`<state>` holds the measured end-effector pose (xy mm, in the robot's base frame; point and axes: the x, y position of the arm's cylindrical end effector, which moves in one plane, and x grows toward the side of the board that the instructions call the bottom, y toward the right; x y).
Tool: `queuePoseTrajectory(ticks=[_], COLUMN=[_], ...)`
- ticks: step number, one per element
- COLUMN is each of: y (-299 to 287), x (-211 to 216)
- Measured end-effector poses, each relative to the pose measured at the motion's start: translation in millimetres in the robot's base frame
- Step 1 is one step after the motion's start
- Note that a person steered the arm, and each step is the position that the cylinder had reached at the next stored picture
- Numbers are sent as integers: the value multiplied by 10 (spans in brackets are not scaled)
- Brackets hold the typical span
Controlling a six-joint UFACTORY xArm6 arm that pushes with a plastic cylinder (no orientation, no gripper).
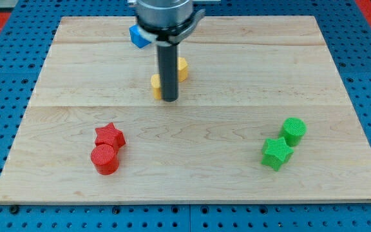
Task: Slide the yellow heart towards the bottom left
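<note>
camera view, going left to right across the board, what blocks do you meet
red cylinder → red star → blue block → my tip, with two yellow blocks overlapping it → green star → green cylinder

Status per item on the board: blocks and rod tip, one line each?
my tip: down at the board, touching or just right of the lower yellow block.
lower yellow block: partly hidden by the rod, shape unclear.
upper yellow block: behind the rod, partly hidden.
blue block: near the view's top, partly under the arm.
red star: flat, touching the red cylinder.
green cylinder: upright, against the green star.
</note>
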<state>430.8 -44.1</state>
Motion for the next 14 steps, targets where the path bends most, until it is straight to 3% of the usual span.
queuePoseTrajectory(ticks=[1, 2, 3, 4, 5, 6, 7, 8, 9, 10, 12, 13, 14], y=[-13, 494, -31, -476, -513, -809, -1549, -1817, -1958, -2463, -2123, -1704, -1501], x=[-194, -157, -451, -471, -760, -778, -111, -91, -459, -7, 673, 203, 607])
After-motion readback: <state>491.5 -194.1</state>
